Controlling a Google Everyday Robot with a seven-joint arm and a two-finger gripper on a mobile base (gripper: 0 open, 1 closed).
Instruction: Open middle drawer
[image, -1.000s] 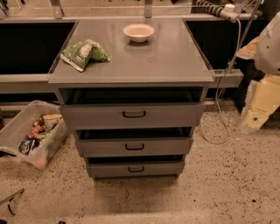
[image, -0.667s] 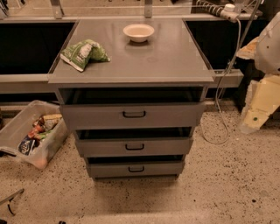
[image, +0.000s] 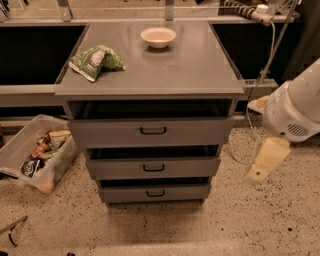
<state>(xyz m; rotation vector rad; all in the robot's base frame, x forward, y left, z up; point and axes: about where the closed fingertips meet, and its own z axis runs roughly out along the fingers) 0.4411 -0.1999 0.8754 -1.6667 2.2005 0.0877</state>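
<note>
Below the grey metal worktop's right edge hangs the cream two-finger gripper, well apart from the grey metal middle drawer; its jaws are open. The small black loop handle is untouched, so reach, grasp and pull all likely remain.

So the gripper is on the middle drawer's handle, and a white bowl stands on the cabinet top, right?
Not quite. In the camera view the gripper hangs right of the cabinet, apart from the middle drawer and its handle. The white bowl does stand on the cabinet top.
</note>
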